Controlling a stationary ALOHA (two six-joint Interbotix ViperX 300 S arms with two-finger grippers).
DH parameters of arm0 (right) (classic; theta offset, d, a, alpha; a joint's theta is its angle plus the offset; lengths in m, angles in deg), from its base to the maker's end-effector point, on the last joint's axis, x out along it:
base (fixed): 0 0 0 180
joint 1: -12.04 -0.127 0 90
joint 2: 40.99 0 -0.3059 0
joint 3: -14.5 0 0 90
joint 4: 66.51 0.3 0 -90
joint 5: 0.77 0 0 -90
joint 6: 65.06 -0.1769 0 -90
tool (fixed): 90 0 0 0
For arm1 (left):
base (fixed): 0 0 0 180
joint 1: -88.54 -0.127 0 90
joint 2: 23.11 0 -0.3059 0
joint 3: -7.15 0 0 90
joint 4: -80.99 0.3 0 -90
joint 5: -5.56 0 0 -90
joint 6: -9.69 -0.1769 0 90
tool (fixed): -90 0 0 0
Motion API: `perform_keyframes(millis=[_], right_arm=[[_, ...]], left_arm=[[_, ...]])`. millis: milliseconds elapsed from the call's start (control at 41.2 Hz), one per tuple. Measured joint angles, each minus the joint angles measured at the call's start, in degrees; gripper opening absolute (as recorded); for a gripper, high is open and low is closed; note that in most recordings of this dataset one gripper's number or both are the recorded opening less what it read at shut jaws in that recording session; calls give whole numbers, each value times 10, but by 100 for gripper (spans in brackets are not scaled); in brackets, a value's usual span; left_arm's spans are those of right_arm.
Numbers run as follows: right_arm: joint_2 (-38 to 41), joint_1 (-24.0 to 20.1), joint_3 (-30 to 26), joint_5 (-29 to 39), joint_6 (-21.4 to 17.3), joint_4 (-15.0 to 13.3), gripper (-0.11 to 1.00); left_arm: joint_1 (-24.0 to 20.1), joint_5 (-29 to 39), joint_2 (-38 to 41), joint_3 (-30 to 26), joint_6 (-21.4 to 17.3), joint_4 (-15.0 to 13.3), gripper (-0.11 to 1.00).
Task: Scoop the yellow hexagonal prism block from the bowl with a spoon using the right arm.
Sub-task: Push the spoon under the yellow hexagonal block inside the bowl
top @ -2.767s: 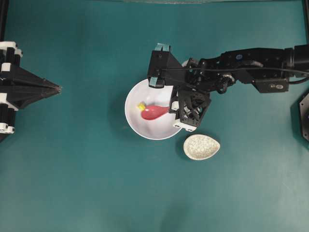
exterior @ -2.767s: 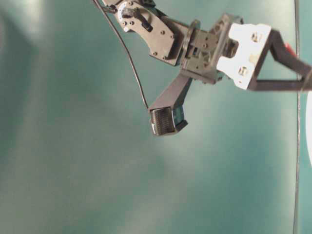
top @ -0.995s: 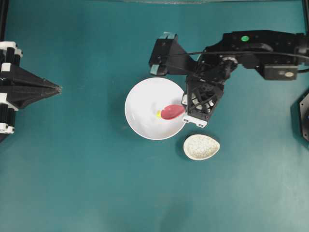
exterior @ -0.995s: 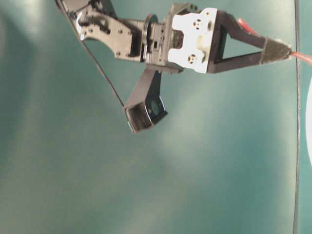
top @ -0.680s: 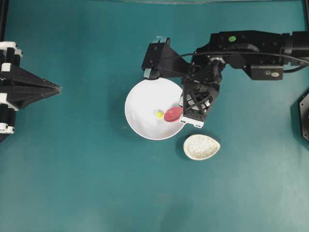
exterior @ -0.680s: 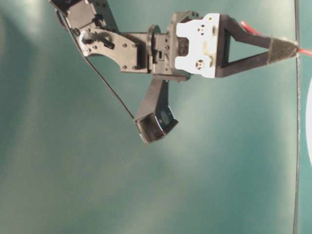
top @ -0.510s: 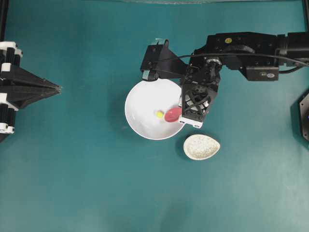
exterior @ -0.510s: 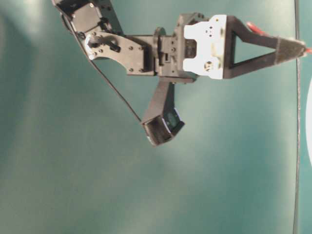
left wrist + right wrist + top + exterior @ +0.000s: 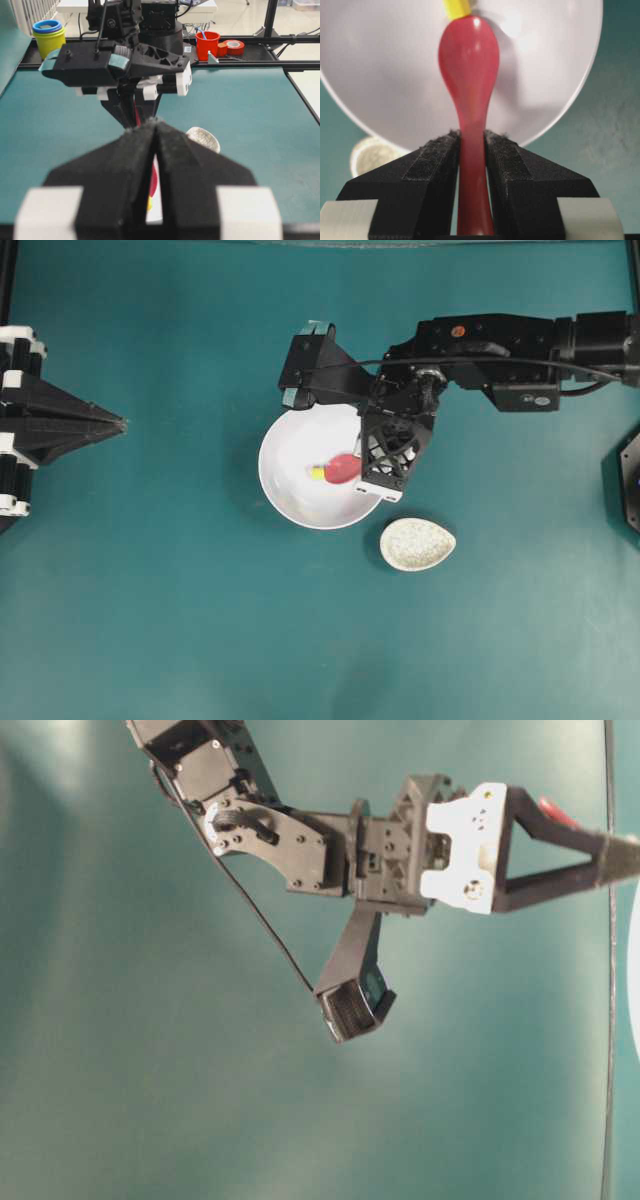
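The white bowl (image 9: 290,490) sits mid-table. Inside it the yellow hexagonal prism block (image 9: 317,473) lies on the bowl's floor, right at the tip of the red spoon (image 9: 343,468). My right gripper (image 9: 365,462) is shut on the spoon's handle, reaching over the bowl's right rim. In the right wrist view the spoon (image 9: 469,65) runs straight out from the gripper (image 9: 471,137) over the bowl (image 9: 385,75), with the block (image 9: 456,7) just beyond the scoop. My left gripper (image 9: 120,423) is shut and empty at the far left.
A small speckled oval dish (image 9: 417,544) lies just below-right of the bowl. The right wrist camera housing (image 9: 305,365) overhangs the bowl's upper rim. Beyond the table's far edge stand stacked cups (image 9: 49,32), a red cup (image 9: 207,45) and tape rolls (image 9: 232,46).
The right arm has shifted left, carrying the spoon's scoop further into the bowl. The block has been pushed a little to the left by the spoon's tip. The left arm has stayed still.
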Motion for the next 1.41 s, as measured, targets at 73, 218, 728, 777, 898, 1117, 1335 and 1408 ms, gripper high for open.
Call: perform_keyframes(millis=[73, 218, 728, 777, 898, 1117, 1335, 1408], right_arm=[[2, 0, 0, -11, 0, -1, 23], [4, 0, 0, -25, 3, -1, 23], [8, -9, -8, -74, 25, -1, 23], [8, -9, -8, -82, 28, -1, 23], [8, -10, -8, -99, 34, -1, 23], [8, -10, -9, -127, 36, -1, 23], [8, -10, -9, -139, 36, -1, 23], [8, -10, -9, -139, 36, -1, 23]], left_arm=[[0, 0, 1, 0, 0, 0, 0], [0, 0, 0, 1, 0, -1, 0], [0, 0, 1, 0, 0, -1, 0], [0, 0, 1, 0, 0, -1, 0], [0, 0, 1, 0, 0, -1, 0], [0, 0, 0, 0, 0, -1, 0], [0, 0, 1, 0, 0, 0, 0], [0, 0, 1, 0, 0, 0, 0]])
